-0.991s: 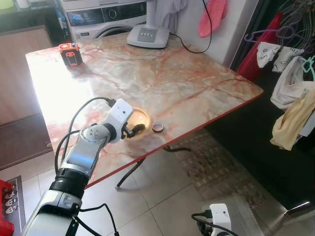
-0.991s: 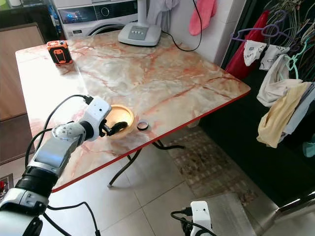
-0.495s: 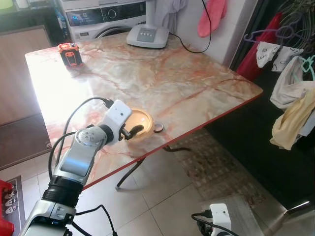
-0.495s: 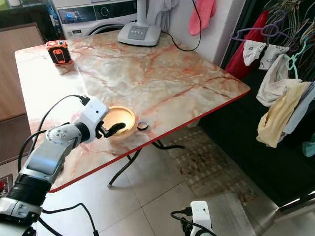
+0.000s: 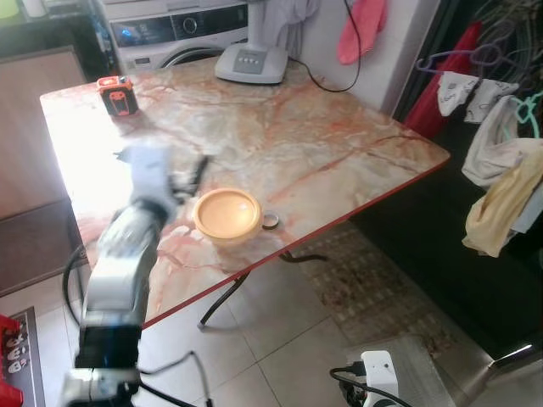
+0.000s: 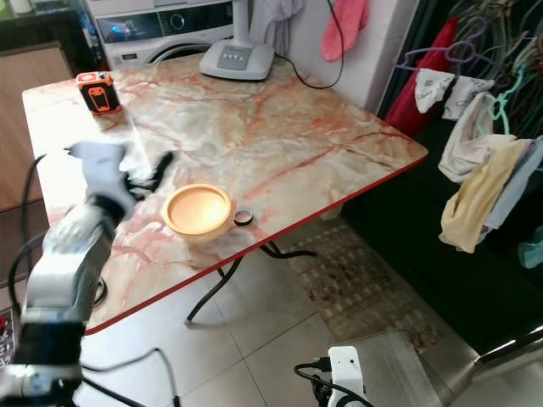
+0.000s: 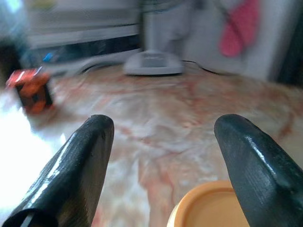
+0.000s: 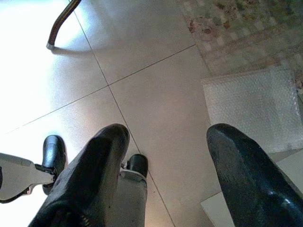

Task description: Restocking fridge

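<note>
A marble-patterned bench (image 5: 322, 144) with a red edge carries an orange-and-black device (image 5: 117, 94) and a grey appliance base (image 5: 250, 63), a washing machine (image 5: 178, 30) behind it, clothes (image 5: 501, 182) hanging beside it above tiled floor (image 5: 280, 348).

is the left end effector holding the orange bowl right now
No, the left end effector is open with nothing between its fingers, and the orange bowl sits on the marble table apart from it.
</note>
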Available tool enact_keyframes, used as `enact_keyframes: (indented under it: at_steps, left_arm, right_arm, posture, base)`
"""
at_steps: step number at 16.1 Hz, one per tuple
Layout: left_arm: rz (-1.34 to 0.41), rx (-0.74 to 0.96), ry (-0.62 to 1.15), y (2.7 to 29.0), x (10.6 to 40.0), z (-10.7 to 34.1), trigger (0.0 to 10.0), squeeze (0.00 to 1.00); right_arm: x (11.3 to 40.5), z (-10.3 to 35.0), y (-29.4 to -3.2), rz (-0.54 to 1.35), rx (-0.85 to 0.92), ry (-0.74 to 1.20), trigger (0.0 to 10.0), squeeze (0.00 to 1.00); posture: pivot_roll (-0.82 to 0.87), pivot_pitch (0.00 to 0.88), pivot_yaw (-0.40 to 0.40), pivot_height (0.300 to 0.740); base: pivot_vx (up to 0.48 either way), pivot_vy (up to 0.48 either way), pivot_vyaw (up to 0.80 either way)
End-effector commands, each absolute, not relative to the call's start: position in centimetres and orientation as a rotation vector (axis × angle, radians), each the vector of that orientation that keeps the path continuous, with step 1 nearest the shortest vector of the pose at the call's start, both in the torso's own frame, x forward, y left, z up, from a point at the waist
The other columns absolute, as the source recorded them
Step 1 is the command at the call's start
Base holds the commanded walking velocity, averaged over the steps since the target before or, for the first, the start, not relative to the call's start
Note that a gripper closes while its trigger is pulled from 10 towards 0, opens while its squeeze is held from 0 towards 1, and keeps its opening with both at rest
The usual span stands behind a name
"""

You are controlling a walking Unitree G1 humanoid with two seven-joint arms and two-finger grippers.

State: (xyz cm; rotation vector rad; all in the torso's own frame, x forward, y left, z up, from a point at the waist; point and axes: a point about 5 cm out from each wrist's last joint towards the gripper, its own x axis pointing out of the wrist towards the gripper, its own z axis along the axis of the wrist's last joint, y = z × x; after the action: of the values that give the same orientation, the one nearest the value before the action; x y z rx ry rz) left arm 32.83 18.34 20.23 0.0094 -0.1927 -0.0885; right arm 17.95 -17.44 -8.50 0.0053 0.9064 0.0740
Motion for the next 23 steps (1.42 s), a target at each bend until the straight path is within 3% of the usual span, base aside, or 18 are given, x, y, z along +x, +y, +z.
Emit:
enact_keyframes:
  at_steps: [1, 5, 10, 16, 18, 20, 23]
  left_arm:
    - [-0.062, -0.076, -0.208, 18.8, 32.5, 20.3, 10.0, 0.0]
    - [-0.037, -0.371, -0.139, 19.7, 32.0, 17.1, 10.0, 0.0]
    - [-0.064, -0.616, -0.055, 20.6, 32.5, 14.5, 10.0, 0.0]
    - [-0.144, -0.591, 0.002, 20.7, 33.6, 13.1, 10.0, 0.0]
    - [-0.139, -0.518, -0.06, 20.7, 33.4, 14.0, 10.0, 0.0]
    - [-0.177, -0.221, -0.146, 19.4, 32.3, 15.9, 10.0, 0.0]
    - [-0.125, -0.131, -0.277, 19.1, 31.2, 18.9, 10.0, 0.0]
  right_arm:
    - [17.7, -8.6, -17.6, 0.063, 0.008, 0.918, 10.0, 0.0]
    - [17.7, -8.6, -17.7, 0.066, 0.004, 0.918, 10.0, 0.0]
    - [17.7, -8.6, -17.7, 0.068, 0.0, 0.918, 10.0, 0.0]
    - [17.7, -8.6, -17.8, 0.066, 0.001, 0.917, 10.0, 0.0]
    - [17.7, -8.6, -17.8, 0.061, 0.004, 0.916, 10.0, 0.0]
    - [17.7, -8.6, -17.8, 0.064, 0.001, 0.918, 10.0, 0.0]
    - [17.6, -8.6, -17.8, 0.064, 0.002, 0.92, 10.0, 0.0]
  posture:
    - [-0.07, 0.016, -0.053, 0.74]
    - [-0.06, 0.0, -0.055, 0.74]
    - [-0.07, 0.0, -0.062, 0.74]
    - [-0.07, 0.011, -0.065, 0.74]
    - [-0.08, 0.018, -0.062, 0.74]
    - [-0.07, 0.025, -0.065, 0.74]
    - [-0.07, 0.032, -0.059, 0.74]
  base:
    - [0.0, 0.0, 0.0]
    - [0.0, 0.0, 0.0]
    - [0.0, 0.0, 0.0]
    - [0.0, 0.0, 0.0]
    - [0.0, 0.0, 0.0]
    - [0.0, 0.0, 0.0]
    - [0.0, 0.0, 0.0]
